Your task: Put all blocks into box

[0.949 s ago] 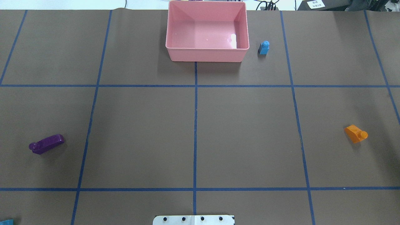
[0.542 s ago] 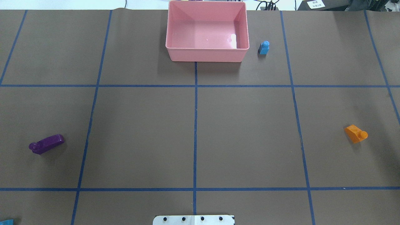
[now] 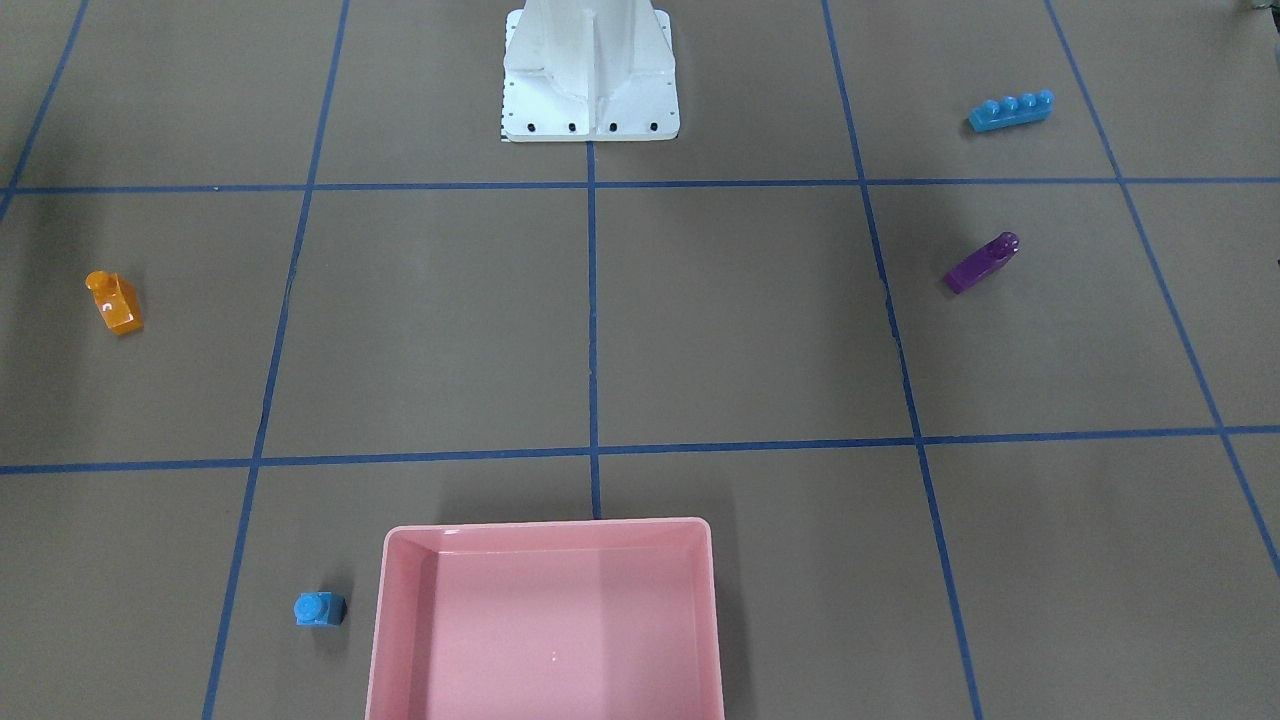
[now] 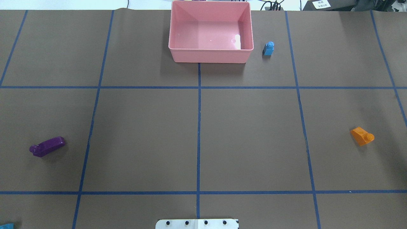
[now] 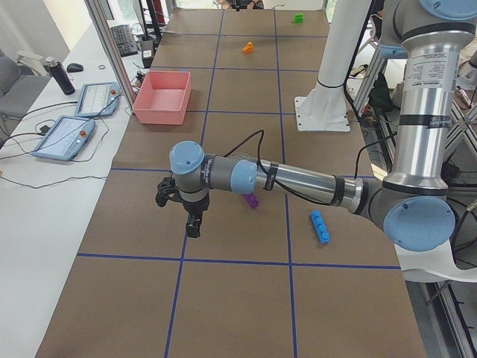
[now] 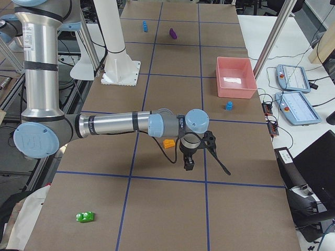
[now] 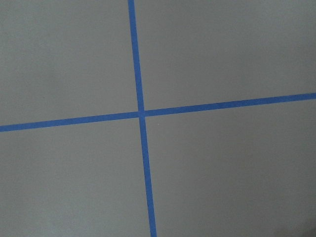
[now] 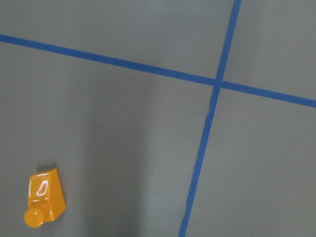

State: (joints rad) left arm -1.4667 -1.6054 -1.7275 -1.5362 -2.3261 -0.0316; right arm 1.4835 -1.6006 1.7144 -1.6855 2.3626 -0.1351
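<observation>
The pink box (image 4: pixel 210 56) stands empty at the table's far middle, at the near edge in the front view (image 3: pixel 545 524). The tiny blue block (image 4: pixel 268 49) stands just right of it. The purple block (image 4: pixel 47 146) lies at the left, the orange wedge (image 4: pixel 362 136) at the right. The long blue block (image 3: pixel 1011 110) lies near the robot's left. The green block (image 6: pixel 85 216) lies at the right end. My left gripper (image 5: pixel 192 227) hangs beside the purple block (image 5: pixel 253 200). My right gripper (image 6: pixel 188 164) hangs beside the orange wedge (image 6: pixel 168 143). I cannot tell whether either is open or shut.
The white robot base (image 3: pixel 590 90) stands at the near middle edge. Blue tape lines grid the brown table cover. Two teach pendants (image 5: pixel 71 134) lie on the side bench beyond the box. The right wrist view shows the orange wedge (image 8: pixel 44 203) at lower left.
</observation>
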